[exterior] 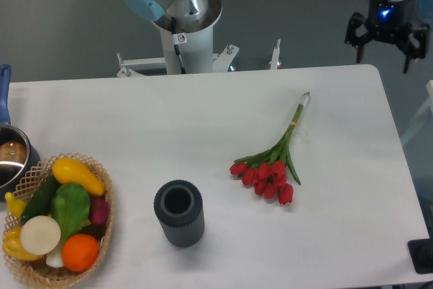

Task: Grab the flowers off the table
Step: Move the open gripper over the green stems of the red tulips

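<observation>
- Gripper point(387, 40): hangs beyond the far right corner of the desk point(135, 120), fingers spread wide, holding nothing.
- Flowers point(274, 160): lie flat on the desk right of centre, red heads toward the near edge, stems angled to the far right; the thin stems look like the easiest grasp point.
- Clearance: dark ribbed vase point(179, 212) and wicker basket point(101, 235) stand well apart to the left; bare desk surrounds the stems.

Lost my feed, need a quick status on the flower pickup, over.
Gripper open, empty, beyond the table's far right corner. Flowers flat on table, untouched. Nothing in the way.
</observation>
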You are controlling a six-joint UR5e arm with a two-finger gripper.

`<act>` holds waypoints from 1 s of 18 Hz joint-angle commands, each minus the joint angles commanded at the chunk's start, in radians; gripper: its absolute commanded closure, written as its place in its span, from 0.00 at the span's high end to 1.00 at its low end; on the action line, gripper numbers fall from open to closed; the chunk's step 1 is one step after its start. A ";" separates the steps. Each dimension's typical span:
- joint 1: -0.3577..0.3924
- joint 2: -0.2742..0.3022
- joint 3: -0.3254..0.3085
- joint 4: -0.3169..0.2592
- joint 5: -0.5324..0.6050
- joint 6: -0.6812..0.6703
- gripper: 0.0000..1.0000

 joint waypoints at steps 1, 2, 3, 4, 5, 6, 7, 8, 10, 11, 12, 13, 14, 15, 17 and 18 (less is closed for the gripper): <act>0.000 0.000 -0.005 0.000 0.000 0.000 1.00; 0.002 0.002 -0.011 0.000 -0.002 -0.002 1.00; 0.002 0.002 -0.021 0.003 -0.015 -0.003 1.00; 0.002 0.002 -0.034 0.012 -0.032 -0.003 1.00; 0.002 0.000 -0.044 0.026 -0.043 -0.005 1.00; 0.002 0.002 -0.057 0.038 -0.044 -0.005 1.00; 0.002 0.002 -0.066 0.047 -0.044 -0.005 1.00; 0.002 0.003 -0.077 0.048 -0.044 -0.006 1.00; -0.005 0.002 -0.083 0.049 -0.043 -0.061 1.00; -0.006 0.000 -0.087 0.049 -0.043 -0.089 1.00; -0.006 0.000 -0.100 0.049 -0.044 -0.090 1.00; -0.008 0.000 -0.112 0.049 -0.044 -0.089 1.00; -0.008 -0.003 -0.117 0.049 -0.044 -0.087 1.00; -0.011 -0.008 -0.117 0.048 -0.043 -0.086 1.00; -0.015 -0.012 -0.123 0.045 -0.038 -0.086 1.00; -0.017 -0.012 -0.136 0.044 -0.040 -0.084 1.00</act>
